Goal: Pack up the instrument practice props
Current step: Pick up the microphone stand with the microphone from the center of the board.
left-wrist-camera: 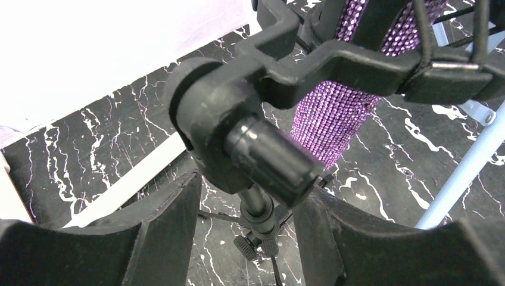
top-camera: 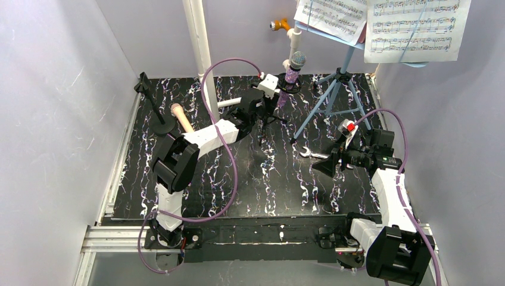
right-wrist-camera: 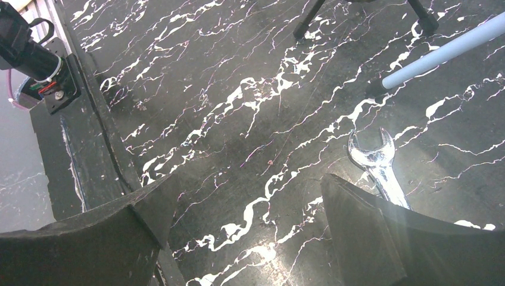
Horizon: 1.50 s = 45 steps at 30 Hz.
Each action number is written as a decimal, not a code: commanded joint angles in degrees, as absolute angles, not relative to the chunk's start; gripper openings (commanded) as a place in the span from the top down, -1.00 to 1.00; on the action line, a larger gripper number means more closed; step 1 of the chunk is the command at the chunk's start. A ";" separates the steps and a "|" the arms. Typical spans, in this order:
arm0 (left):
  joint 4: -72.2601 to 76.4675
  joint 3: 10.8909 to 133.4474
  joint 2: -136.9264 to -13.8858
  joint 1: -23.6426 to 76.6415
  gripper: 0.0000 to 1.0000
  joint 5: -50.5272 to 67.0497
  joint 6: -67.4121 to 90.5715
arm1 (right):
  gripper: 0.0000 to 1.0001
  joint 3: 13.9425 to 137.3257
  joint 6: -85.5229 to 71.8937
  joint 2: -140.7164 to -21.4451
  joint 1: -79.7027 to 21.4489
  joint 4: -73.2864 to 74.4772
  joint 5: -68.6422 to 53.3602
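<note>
Two arms, and only one is at a prop. Near the upper middle of the overhead view, the left gripper (left-wrist-camera: 247,196) has its fingers (left-wrist-camera: 161,232) spread on either side of the black mic tripod (left-wrist-camera: 257,205), just under its pivot knob. I can see gaps beside the stem and no contact. The purple glitter microphone (left-wrist-camera: 333,119) stands clipped in that tripod's cradle, head up. Taking hold low at the joint would, I reckon, bring stand and microphone away together.

The right gripper (right-wrist-camera: 247,190), right of centre, hangs over bare desk (top-camera: 268,179) with its fingers wide and nothing between them. The silver wrench (right-wrist-camera: 378,167) lies just beside its right finger. It looks to be keeping clear while the other arm works.

The other props are as set up:
- **Left of the frame:** the peach microphone (top-camera: 181,118) lies flat against the round-base holder (top-camera: 156,113).
- **Upper right:** the light-blue music rack (top-camera: 333,95) stands on its splayed legs and carries the sheet-music pages (top-camera: 411,30), propped to face a player.
- **Upper middle:** a white pipe (top-camera: 199,42) rises at the back.

The only print I can see is the staves and notes on the pages. No title, brand or label is legible anywhere.
</note>
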<state>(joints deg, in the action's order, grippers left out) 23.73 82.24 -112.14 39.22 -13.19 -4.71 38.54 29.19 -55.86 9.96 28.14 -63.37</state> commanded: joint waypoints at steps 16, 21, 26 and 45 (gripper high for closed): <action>30.42 81.47 -107.66 38.97 1.00 -11.32 -4.23 | -0.97 38.94 30.15 -55.77 9.67 27.14 -64.16; 31.82 78.40 -103.94 38.99 1.00 -8.46 -2.60 | -0.97 38.94 30.21 -55.72 9.67 27.16 -64.07; 32.29 74.89 -98.18 39.01 1.00 -6.84 -0.36 | -0.97 38.85 30.22 -55.59 9.67 27.16 -64.13; 32.18 57.31 -76.01 45.56 1.00 0.00 4.68 | -0.97 38.67 30.22 -55.55 9.73 27.06 -63.96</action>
